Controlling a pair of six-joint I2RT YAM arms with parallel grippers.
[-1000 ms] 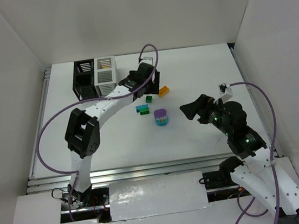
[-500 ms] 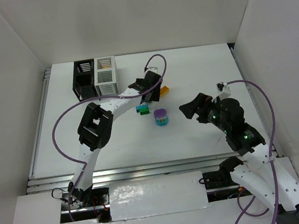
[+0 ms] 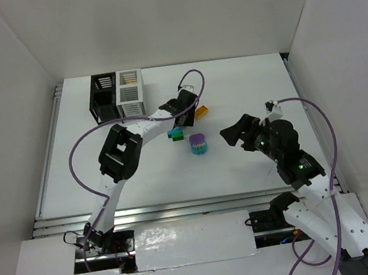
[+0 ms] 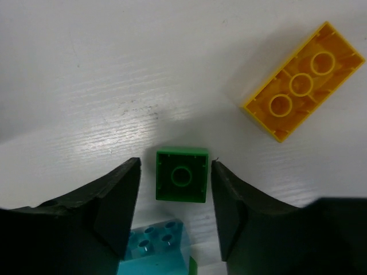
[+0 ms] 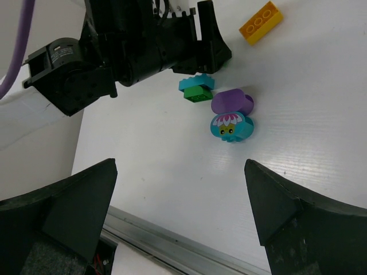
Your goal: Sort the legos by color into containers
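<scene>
Between the spread fingers of the left gripper (image 4: 175, 172), low over the table, lies a small green square brick (image 4: 182, 175), hollow underside up; neither finger grips it, though one wall sits almost against the finger on the right of the wrist view. Ahead of those fingers and off to the right lies an orange-yellow three-tube brick (image 4: 303, 81), also upside down, and just behind the fingertips, towards the wrist, a teal brick (image 4: 155, 249) shows. I judge the green piece light, rigid and smooth-sided, likely to skid or twist if pinched off-centre, so the hold should fall squarely on its two flat side walls, which already run roughly parallel to the fingers. A second ago this gripper sat higher above the table, with the green brick in plain sight ahead of it; it has since come down and now covers the brick in the top view, while the black bin (image 3: 103, 97) has stayed put. Fingers wide apart and holding nothing, the right gripper (image 5: 180, 172) hangs back from a purple-and-teal flower piece (image 5: 231, 117), barely shifted
</scene>
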